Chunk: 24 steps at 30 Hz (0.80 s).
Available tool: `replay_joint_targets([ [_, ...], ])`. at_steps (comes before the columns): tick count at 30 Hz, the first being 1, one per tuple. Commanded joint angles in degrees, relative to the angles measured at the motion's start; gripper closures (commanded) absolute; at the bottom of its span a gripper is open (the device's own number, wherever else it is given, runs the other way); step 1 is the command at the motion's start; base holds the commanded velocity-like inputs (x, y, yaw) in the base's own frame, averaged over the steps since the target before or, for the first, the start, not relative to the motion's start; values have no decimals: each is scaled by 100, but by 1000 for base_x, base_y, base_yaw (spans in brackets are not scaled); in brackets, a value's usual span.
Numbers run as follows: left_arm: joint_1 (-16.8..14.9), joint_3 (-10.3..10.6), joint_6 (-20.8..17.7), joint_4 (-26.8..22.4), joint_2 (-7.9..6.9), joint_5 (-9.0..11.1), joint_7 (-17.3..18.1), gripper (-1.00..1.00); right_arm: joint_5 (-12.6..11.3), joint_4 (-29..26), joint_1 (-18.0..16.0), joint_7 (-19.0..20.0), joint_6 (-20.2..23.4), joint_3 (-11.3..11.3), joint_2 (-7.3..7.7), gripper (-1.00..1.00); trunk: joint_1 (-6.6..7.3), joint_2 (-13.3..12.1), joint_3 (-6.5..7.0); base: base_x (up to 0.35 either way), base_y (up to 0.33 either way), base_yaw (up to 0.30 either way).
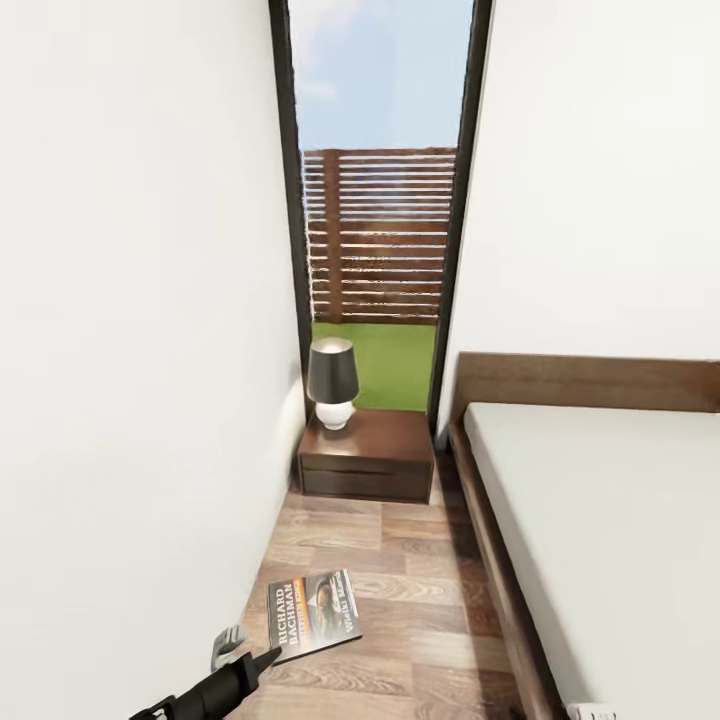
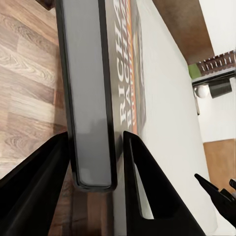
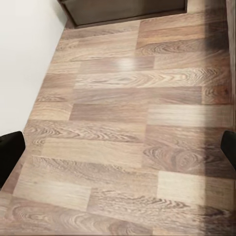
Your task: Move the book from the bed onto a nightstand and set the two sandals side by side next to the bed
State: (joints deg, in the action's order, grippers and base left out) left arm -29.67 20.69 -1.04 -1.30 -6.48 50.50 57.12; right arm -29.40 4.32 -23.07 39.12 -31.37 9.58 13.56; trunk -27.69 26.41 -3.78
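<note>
Grips the book [image 2: 88, 73] edge-on with the left gripper [image 2: 93, 135], one black finger [image 2: 147, 196] pressed to the lettered cover and the other to the back, jaws narrowed to the thickness of the book. In the head view, holds the book [image 1: 312, 612] at a lower corner with the same gripper [image 1: 262, 655], cover up and slightly tilted, orange-red stripes and white lettering readable, well short of the nightstand [image 1: 367, 455] and above the wood-plank floor [image 1: 420, 590]; cannot tell whether it touches the planks.

Spreads the right gripper [image 3: 118, 150] wide, fingertips apart at opposite edges of its wrist view, nothing between them, above bare floor [image 3: 123, 113] in front of the nightstand base [image 3: 123, 10], with the white wall [image 3: 24, 59] alongside.

Stands the nightstand against the far end of the aisle, two drawers facing the robot, glossy top carrying a lamp [image 1: 332, 383] with a dark shade and white base at its back left corner. Places the bed [image 1: 600, 520] just right of the nightstand, dark frame and headboard around an off-white mattress. Rises behind the nightstand as a tall dark-framed window [image 1: 380, 200], showing grass, a slatted fence and sky.
</note>
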Motion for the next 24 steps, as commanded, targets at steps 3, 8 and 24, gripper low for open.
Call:
replay_joint_targets([
  [3, -4, 32, -10, -2, -2, 56, 18, 100, -63, 26, -13, 37, -28, 45, -2, -100, -6, 11, -12, 331, 0, -208],
  [8, -4, 32, -10, -2, -5, 56, 18, 100, -65, 26, -15, 35, -28, 45, -2, -100, -6, 11, -12, 173, 0, -47],
  [24, -4, 32, -10, -2, -2, 56, 18, 100, -66, 26, -13, 35, -28, 45, -2, -100, -6, 11, -12, 213, 0, -2],
])
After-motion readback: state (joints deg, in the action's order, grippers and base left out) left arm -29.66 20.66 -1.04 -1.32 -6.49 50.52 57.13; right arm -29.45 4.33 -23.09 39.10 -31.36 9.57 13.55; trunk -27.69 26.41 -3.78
